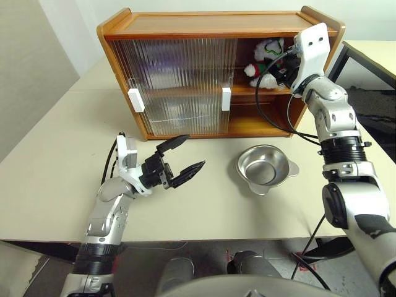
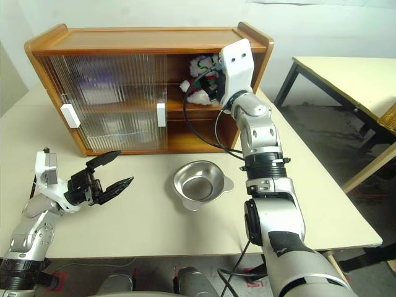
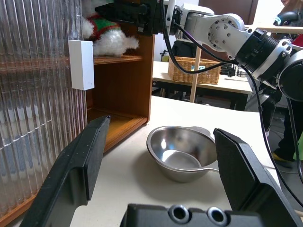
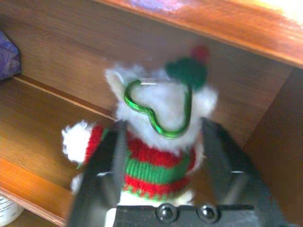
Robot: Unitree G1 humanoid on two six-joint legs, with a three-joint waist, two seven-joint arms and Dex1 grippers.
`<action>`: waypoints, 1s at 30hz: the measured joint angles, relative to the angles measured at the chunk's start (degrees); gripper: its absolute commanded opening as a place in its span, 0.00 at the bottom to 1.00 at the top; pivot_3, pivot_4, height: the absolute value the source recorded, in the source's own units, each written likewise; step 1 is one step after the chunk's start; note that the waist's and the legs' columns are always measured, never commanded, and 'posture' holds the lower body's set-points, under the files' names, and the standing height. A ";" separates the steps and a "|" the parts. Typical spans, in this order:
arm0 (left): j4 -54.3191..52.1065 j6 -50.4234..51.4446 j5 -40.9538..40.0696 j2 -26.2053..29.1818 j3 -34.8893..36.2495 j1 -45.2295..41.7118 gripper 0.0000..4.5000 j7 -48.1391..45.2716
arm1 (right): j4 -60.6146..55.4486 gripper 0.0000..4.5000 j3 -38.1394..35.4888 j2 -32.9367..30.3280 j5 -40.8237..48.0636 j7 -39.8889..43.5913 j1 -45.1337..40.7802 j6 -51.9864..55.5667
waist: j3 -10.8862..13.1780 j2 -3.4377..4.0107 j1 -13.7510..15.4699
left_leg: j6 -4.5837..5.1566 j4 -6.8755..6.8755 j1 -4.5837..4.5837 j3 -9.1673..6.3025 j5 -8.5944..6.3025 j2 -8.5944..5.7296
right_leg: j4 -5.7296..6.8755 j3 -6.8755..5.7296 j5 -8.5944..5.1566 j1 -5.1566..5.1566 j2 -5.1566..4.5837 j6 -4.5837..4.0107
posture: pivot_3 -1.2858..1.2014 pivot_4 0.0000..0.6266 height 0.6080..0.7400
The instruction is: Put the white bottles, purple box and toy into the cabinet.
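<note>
The right pincer point(image 4: 161, 156) is up inside the cabinet point(image 1: 185, 25), on the top shelf at the open end. Its two fingers point(image 4: 102, 165) stand one on each side of the toy point(image 4: 158, 156), with the fingers spread a little apart from its sweater. It looks like a let-go, not a squeeze. The toy sits upright on the shelf, and I think it is there because that is where it has to end up. It seems ready to stay by itself.

A bit of the purple box point(image 4: 8, 54) peeks in on the same shelf, farther along behind the door. The corner of a white bottle point(image 4: 7, 213) shows lower down, on the shelf below.

The left pincer point(image 1: 179, 158) is wide open and holds nothing. It hangs low over the table point(image 1: 55, 173), well apart from the cabinet, pointing toward the bowl point(image 1: 265, 167). I think it just waits out of the way.

The sliding doors point(image 1: 173, 80) cover most of the cabinet front, so the only way in and out is the gap at the right end. The arm's black cable point(image 1: 263, 117) hangs down in front of that gap. The pincer should back straight out so it does not knock the toy over or catch the side wall.
</note>
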 measured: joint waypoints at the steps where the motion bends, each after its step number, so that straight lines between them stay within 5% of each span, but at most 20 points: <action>1: 0.00 0.00 0.00 0.00 0.00 0.00 1.00 0.00 | 0.00 0.94 0.00 0.00 -0.02 0.01 -0.01 -0.01 | 0.00 0.00 0.00 | 0.00 0.00 0.00 0.00 0.00 0.00 | 0.00 0.00 0.00 0.00 0.00 0.00 | 0.51 0.00 1.00; 12: 0.00 0.00 -0.01 0.00 0.00 0.00 1.00 -0.08 | -1.23 1.00 0.06 -0.41 -0.12 1.32 0.04 0.04 | 0.00 0.00 -0.10 | 0.00 0.00 0.00 0.00 0.00 0.00 | 0.00 0.00 -0.01 0.00 0.00 -0.02 | 0.51 0.00 1.00; 18: -0.01 0.01 -0.01 0.03 -0.05 0.20 1.00 -0.14 | -10.78 1.00 -0.55 -3.63 8.59 12.84 3.15 6.43 | -0.01 -0.02 0.15 | -0.05 0.01 -0.02 0.05 0.03 -0.06 | -0.03 0.00 -0.21 0.09 0.03 -0.09 | 0.51 0.00 1.00; 30: -0.01 0.03 -0.30 1.63 0.26 0.75 1.00 -1.24 | -23.61 1.00 -2.65 -31.77 33.75 44.56 18.40 43.31 | -0.10 -0.17 1.24 | -1.95 0.51 -0.01 0.03 0.30 -0.40 | 0.00 0.17 -0.65 0.58 -0.10 0.23 | 0.51 0.00 1.00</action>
